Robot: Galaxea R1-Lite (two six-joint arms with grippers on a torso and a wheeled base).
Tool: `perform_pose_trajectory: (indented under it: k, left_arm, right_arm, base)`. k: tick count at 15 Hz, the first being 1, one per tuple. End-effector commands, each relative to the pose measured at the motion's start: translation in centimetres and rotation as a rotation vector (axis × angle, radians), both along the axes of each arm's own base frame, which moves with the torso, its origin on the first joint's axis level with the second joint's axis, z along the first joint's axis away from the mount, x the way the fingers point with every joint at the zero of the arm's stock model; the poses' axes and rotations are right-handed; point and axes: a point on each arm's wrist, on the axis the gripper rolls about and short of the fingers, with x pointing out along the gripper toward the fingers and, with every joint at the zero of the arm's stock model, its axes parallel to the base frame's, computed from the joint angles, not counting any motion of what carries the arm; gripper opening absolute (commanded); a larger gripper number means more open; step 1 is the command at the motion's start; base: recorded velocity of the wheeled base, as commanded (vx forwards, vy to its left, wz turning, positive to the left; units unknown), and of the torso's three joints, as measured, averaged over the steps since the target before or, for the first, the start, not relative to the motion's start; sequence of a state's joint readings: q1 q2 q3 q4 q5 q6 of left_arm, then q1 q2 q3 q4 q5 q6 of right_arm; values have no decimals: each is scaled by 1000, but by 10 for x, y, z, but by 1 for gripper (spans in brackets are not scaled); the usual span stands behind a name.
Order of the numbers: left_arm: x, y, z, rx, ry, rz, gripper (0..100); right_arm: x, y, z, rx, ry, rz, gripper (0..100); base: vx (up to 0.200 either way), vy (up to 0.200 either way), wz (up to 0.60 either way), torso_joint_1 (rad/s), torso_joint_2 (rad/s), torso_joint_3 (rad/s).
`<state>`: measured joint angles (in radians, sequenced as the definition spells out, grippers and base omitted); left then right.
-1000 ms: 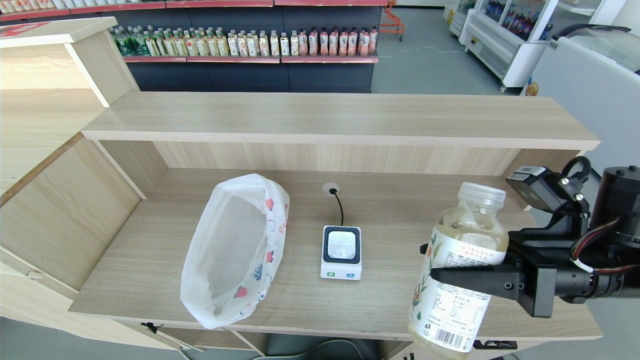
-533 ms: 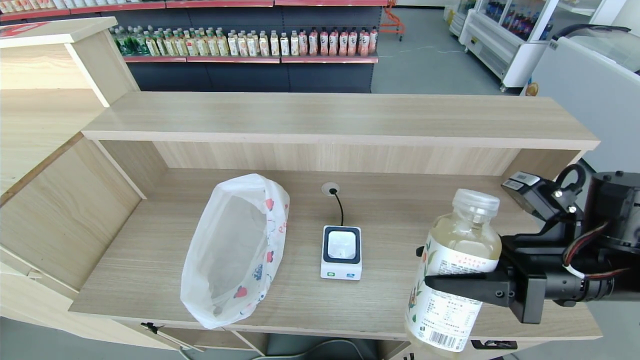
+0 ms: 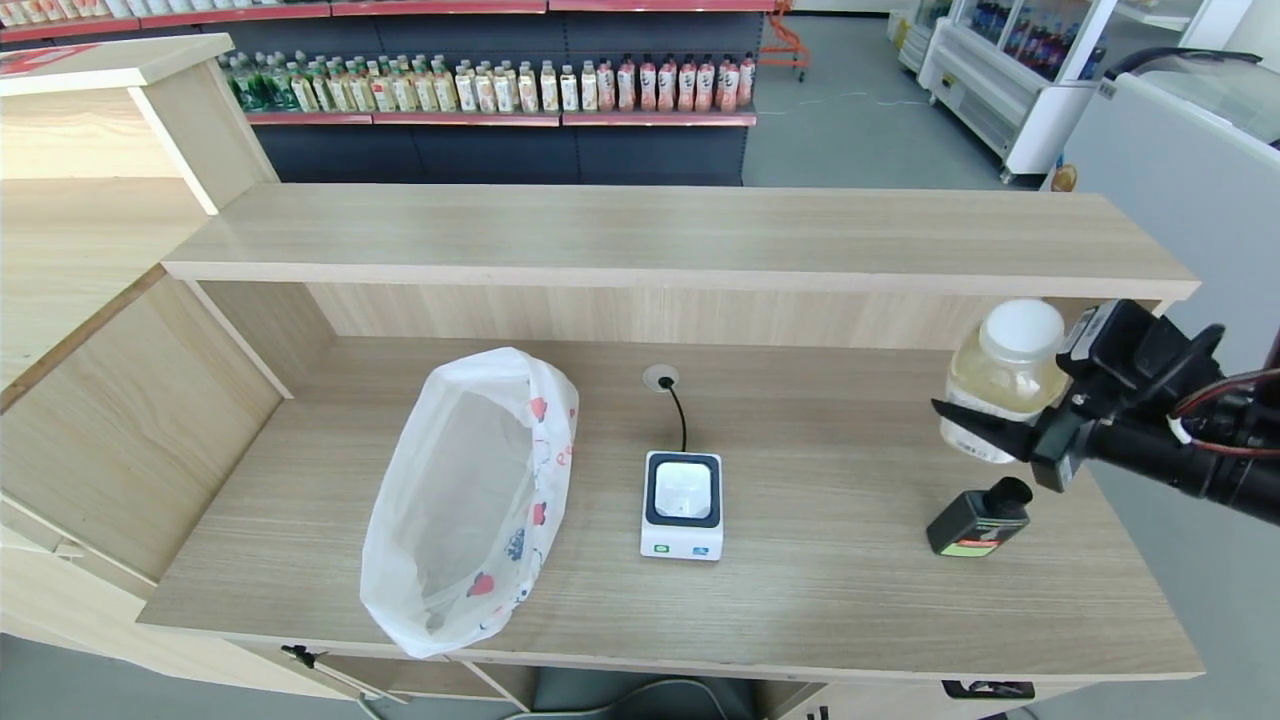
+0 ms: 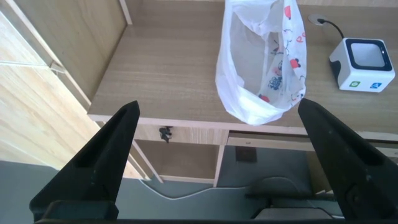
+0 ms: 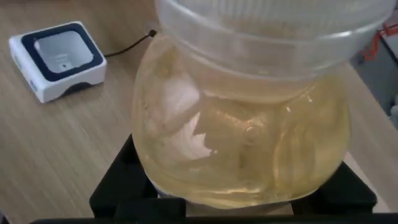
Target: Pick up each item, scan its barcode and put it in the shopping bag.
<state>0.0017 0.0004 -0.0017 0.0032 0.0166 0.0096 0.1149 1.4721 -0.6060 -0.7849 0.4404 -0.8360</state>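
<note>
- Black right pincer (image 3: 988, 425): you can see it clamped on the clear plastic bottle of pale yellow drink (image 3: 1005, 375), held in the air over the far right end of the light wooden counter (image 3: 800, 600). One finger (image 3: 965, 420) crosses the front of the bottle; the other is hidden behind it.
- From the head camera only the white cap and shoulder of that bottle are plain. The lower body is covered by the finger and wrist, and you cannot make out a barcode. In the right wrist view the bottle (image 5: 242, 143) sits very close, with its cap cut off by the frame edge.
- Just below the held bottle, a small dark green bottle with a black cap (image 3: 975, 520) rests on the counter. You cannot tell whether it stands or lies tilted.
- Toward the middle of the counter sits the white square scanner with a dark window (image 3: 682, 505), well apart from the held bottle. Its black cable (image 3: 678, 410) runs back to a round hole in the counter.
- Left of the scanner, the white plastic shopping bag with small printed figures (image 3: 470, 500) lies with its mouth gaping. What it holds is hard to make out.
- Your left pincer (image 4: 219, 104) hangs with its fingers spread wide and nothing between them, out past the counter's near edge, on the bag's side.
</note>
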Motion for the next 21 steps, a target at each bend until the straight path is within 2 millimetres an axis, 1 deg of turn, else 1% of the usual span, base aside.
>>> perform_pose_trajectory:
  k: [1, 2, 4, 8, 11, 14, 15, 17, 20, 21]
  left_arm:
    - [0, 0, 0, 0, 1, 0, 100]
    - [0, 0, 0, 0, 0, 0, 100]
    - [0, 0, 0, 0, 0, 0, 100]
    - [0, 0, 0, 1, 0, 0, 100]
    - [0, 0, 0, 0, 1, 0, 100]
    - [0, 0, 0, 0, 0, 0, 100]
    - [0, 0, 0, 0, 0, 0, 100]
    - [0, 0, 0, 0, 0, 0, 100]
    - [0, 0, 0, 0, 0, 0, 100]
    - [0, 0, 0, 0, 0, 0, 100]
  right_arm:
    - [3, -13, 20, -81, -140, -49, 0]
    - [1, -15, 31, -152, -229, -60, 0]
    - [-3, -14, 34, -170, -250, -59, 0]
    - [-19, -12, 12, -212, -206, -33, 0]
    - [-25, -13, 13, -212, -213, -40, 0]
    - [-16, -13, 20, -200, -223, -42, 0]
    - [-14, -13, 20, -171, -206, -45, 0]
    - [-11, -12, 19, -106, -161, -40, 0]
    - [-2, -13, 15, -104, -141, -46, 0]
    - [3, -18, 11, -110, -121, -76, 0]
  base:
    - [0, 0, 0, 0, 0, 0]
    - [0, 0, 0, 0, 0, 0]
    - [0, 0, 0, 0, 0, 0]
    - [0, 0, 0, 0, 0, 0]
    - [0, 0, 0, 0, 0, 0]
    - [0, 200, 0, -2, -4, 2]
    - [0, 200, 0, -12, -17, 7]
    - [0, 200, 0, 17, 7, -5]
    - [0, 200, 0, -6, -1, 9]
    - [0, 200, 0, 12, 7, 2]
